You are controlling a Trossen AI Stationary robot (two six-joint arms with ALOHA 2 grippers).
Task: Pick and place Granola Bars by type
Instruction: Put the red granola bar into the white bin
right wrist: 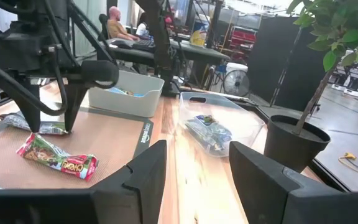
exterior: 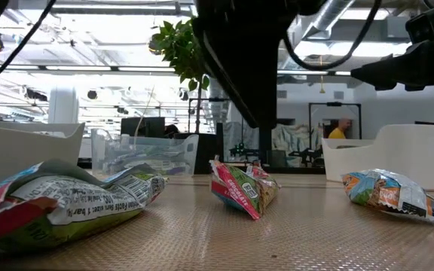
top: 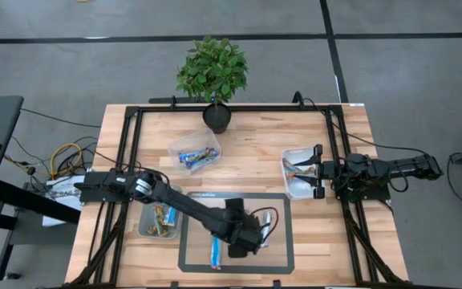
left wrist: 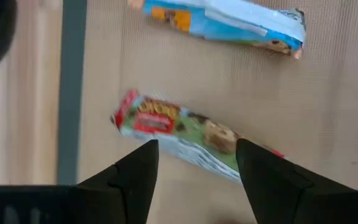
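I am at the pick step, with my left gripper (left wrist: 194, 163) hanging over the brown mat (top: 279, 255), fingers spread apart and grasping nothing. Straight below them lies the green-and-red bar (left wrist: 185, 135), slanted across the gap between my fingers and not yet touched. Just beside it on the mat lies a blue bar (left wrist: 225, 23), and a third bar (right wrist: 35, 126) rests near my left arm on the same mat. My right gripper (right wrist: 194, 177) waits off the mat's right side, above the white bin (top: 295, 172), fingers released and empty. I judge the next move calls for lowering onto the green-and-red bar, closing across its narrow width, then carrying it to the matching bin.
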